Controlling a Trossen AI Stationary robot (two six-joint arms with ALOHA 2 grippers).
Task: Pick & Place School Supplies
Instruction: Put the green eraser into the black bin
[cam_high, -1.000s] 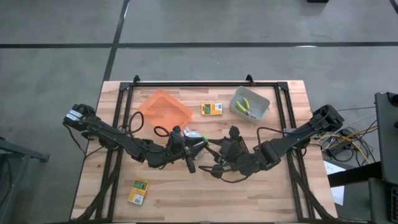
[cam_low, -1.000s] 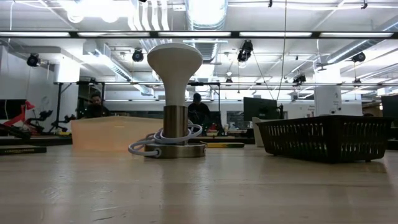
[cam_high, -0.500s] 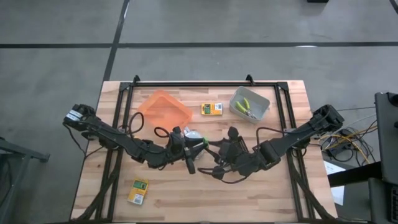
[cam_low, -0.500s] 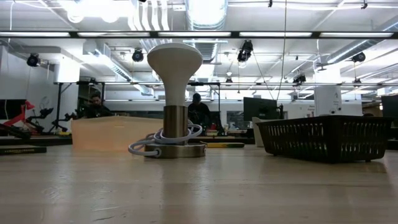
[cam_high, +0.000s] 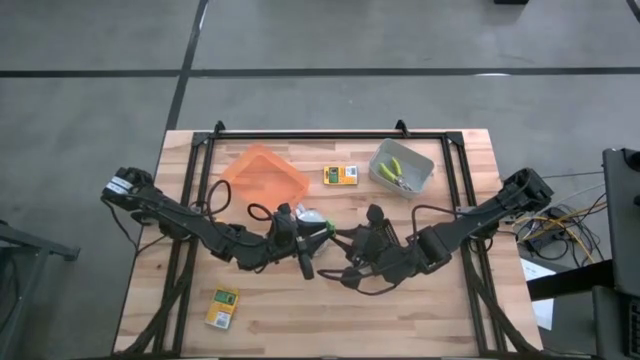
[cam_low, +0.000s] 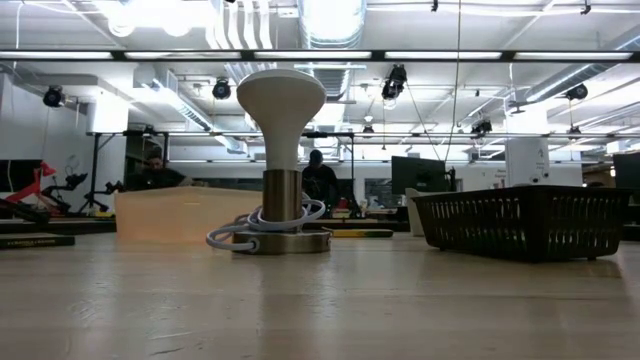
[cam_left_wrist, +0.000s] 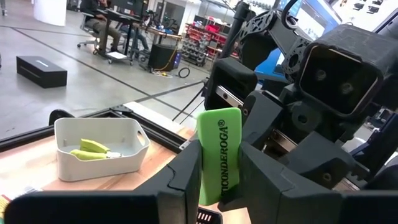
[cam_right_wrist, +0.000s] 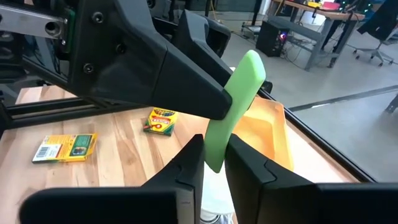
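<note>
eraser (cam_left_wrist: 218, 155) green | left gripper (cam_left_wrist: 214, 171) clamps it | right gripper (cam_right_wrist: 213, 163) clamps it too

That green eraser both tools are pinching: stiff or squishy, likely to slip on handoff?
The green eraser looks fairly stiff: it stays flat and straight between the left tool and the right tool. Probably light, being thin. Its smooth faces and the small pinch at each end suggest it might pivot or slip.

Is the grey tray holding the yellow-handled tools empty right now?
No. The grey tray holds yellow-green handled tools, also visible inside it in the left wrist view.
</note>
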